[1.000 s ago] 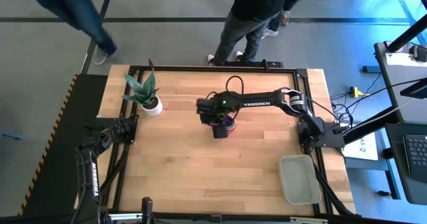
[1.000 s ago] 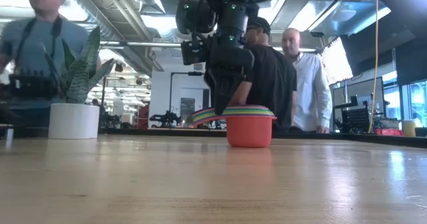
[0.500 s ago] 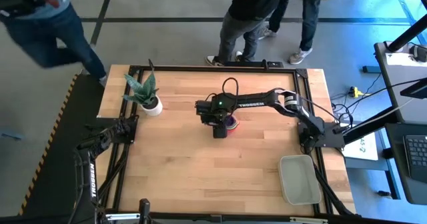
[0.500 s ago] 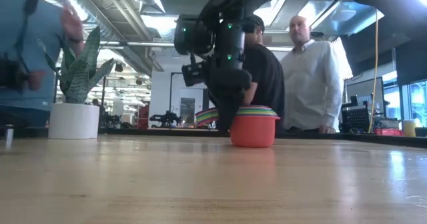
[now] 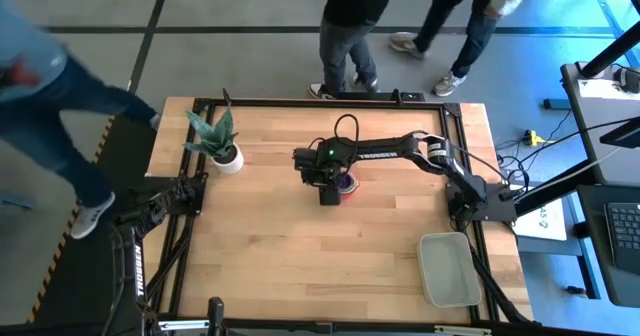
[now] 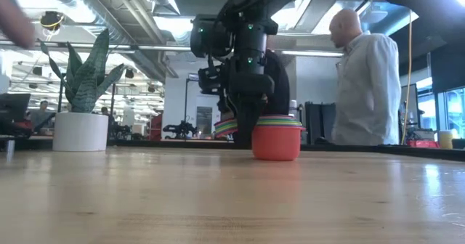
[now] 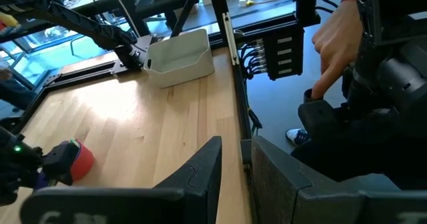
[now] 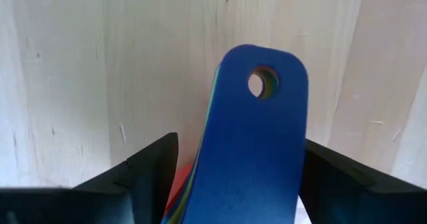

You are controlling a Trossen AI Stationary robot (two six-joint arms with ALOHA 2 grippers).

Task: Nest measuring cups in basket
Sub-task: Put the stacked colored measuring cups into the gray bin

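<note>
Fingers [image 8: 150,167] of right arm straddle nested cups' handles [image 8: 257,144].

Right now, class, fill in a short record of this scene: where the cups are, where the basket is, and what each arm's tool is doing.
cups: one nested stack, red outermost, standing mid-table
handles: fanned together, blue handle uppermost
basket: at the table's near right corner, holding no cups
right tool: over the stack, fingers either side of the handles
left tool: parked at the table's left edge
plant pot: far left on the table
</note>
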